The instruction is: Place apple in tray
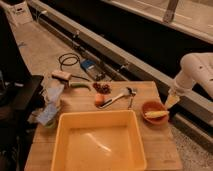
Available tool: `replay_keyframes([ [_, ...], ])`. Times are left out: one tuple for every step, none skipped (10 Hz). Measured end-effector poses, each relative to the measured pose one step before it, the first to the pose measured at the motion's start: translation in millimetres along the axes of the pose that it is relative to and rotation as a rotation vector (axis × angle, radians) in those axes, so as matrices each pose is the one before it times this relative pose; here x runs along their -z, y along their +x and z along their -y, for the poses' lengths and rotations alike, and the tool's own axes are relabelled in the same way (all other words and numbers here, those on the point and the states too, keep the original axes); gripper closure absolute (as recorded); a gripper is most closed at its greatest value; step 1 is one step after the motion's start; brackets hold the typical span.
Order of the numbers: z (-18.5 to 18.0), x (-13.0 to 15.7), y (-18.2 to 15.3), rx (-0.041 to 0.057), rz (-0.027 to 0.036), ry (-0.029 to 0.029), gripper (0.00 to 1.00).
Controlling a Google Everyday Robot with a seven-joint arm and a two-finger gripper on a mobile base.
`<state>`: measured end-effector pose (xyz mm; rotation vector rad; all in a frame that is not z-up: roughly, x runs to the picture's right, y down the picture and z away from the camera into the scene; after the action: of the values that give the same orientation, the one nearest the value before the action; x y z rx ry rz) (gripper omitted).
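The apple (99,99) is a small orange-red fruit on the wooden table, just behind the far rim of the tray. The tray (64,131) is a large yellow tub at the front middle of the table, with nothing in it. My white arm comes in from the right, and the gripper (172,100) hangs off the table's right edge, just right of the orange bowl and far to the right of the apple. It holds nothing that I can see.
A dark red grape cluster (103,87) lies just behind the apple. A metal utensil (119,96) lies to its right. An orange bowl (154,110) holds a yellow item. A green item (79,85), a brush (61,75) and crumpled packets (50,107) lie at the left.
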<state>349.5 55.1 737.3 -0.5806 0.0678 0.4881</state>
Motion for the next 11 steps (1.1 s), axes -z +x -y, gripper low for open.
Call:
replay_keyframes([
  [6.43,6.78,-5.75,0.02002,0.01362,0.00612,0.38],
  [6.32,4.89,-10.25,0.0238,0.01118,-0.00147,0.38],
  [10.46,4.92,-19.5,0.03638,0.01521,0.00196,0.38],
  [8.15,3.46,-22.69,0.03495,0.01458,-0.00128,0.38],
  [2.46,1.68,-21.98,0.03078,0.01971,-0.01206,0.38],
  [-3.45,1.85,-33.54,0.04134,0.0368,-0.01419,0.38],
  [-6.22,1.46,-21.3,0.02695,0.02989,-0.00966,0.38],
  [-7.73,1.4,-22.53,0.02973,0.03509,-0.00508,0.38],
  [-2.57,-0.46,-7.57,0.00993,0.01127,-0.00232,0.38],
  [-0.01,0.51,2.45,-0.00374,-0.00117,0.00161,0.38],
  [0.17,0.3,0.21,-0.0008,0.00021,0.00088,0.38],
])
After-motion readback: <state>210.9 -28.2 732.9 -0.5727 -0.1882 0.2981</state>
